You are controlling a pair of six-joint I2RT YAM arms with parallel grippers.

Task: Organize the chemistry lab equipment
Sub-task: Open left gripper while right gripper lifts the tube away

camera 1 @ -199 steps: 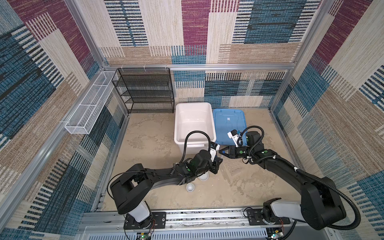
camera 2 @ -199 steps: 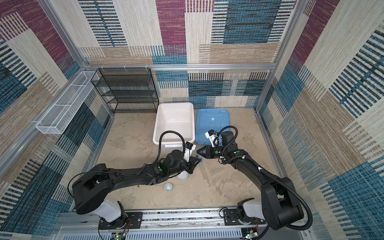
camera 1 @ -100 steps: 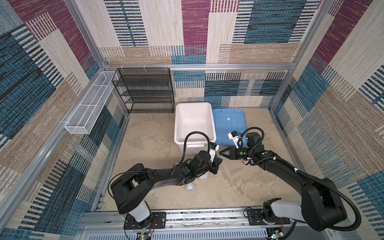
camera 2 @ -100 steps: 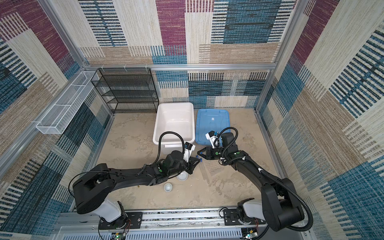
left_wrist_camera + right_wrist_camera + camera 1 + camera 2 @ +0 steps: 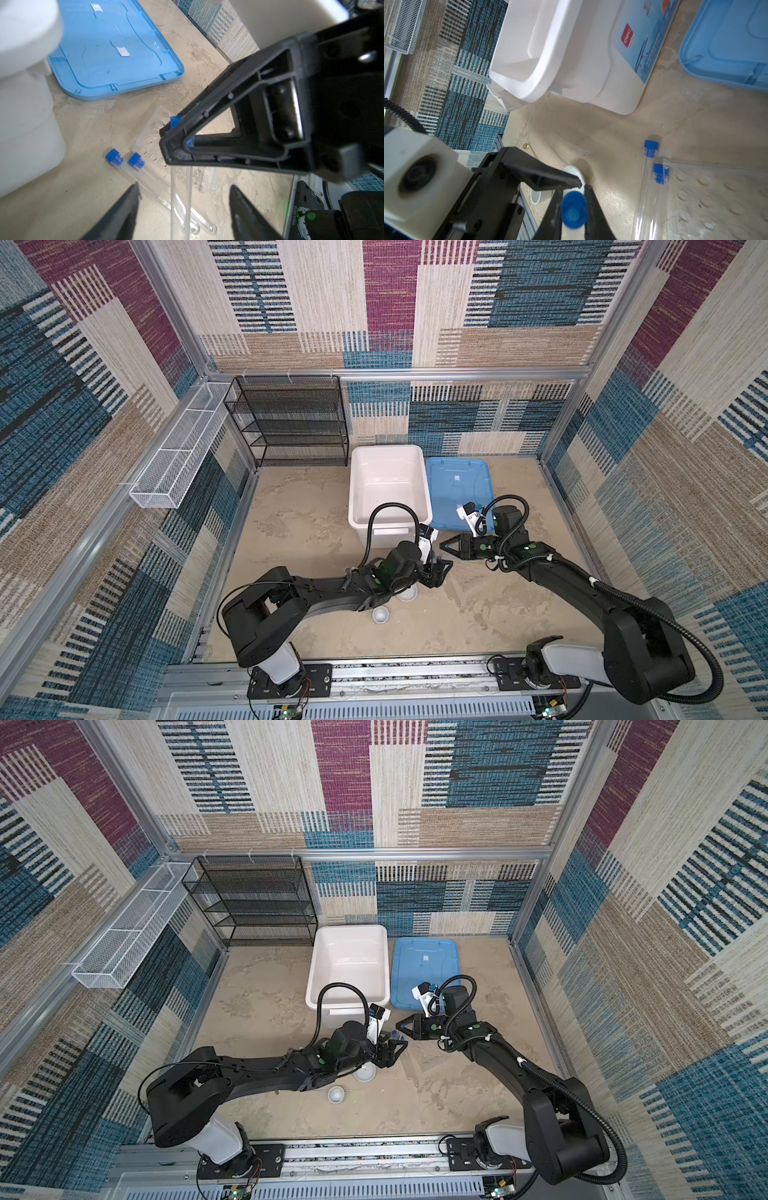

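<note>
The right tool (image 5: 573, 193) is clamped on the blue cap of one clear tube (image 5: 180, 199), a finger pressed to each side of the cap. That tube is off the counter (image 5: 299, 531), just near of the white bin (image 5: 353, 489) and slightly to its right. Its clear body runs from the right tool into the gap of the left tool (image 5: 184, 186). The left tool's fingers (image 5: 128, 212) stand wide apart, with space showing on both sides of the tube, so they hold nothing.

In both top views the two tools meet tip to tip in the middle of the counter, the left tool (image 5: 436, 572) slightly nearer than the right tool (image 5: 442, 545).

Two more blue-capped tubes (image 5: 651, 147) lie side by side on the counter below the tools, caps pointing far. The clear rack (image 5: 716, 197) lies flat just to their right, one tube cap resting against its edge.

Two small white bowls sit to the near left of the tubes: one (image 5: 407, 593) is partly under the left arm, the other (image 5: 381, 615) is a little nearer and clear of it. A thin clear pipette (image 5: 571, 145) and the brass-tipped rod (image 5: 526, 146) lie on the counter beside the bowls.

The blue lid (image 5: 457, 485) lies flat to the right of the bin.
</note>
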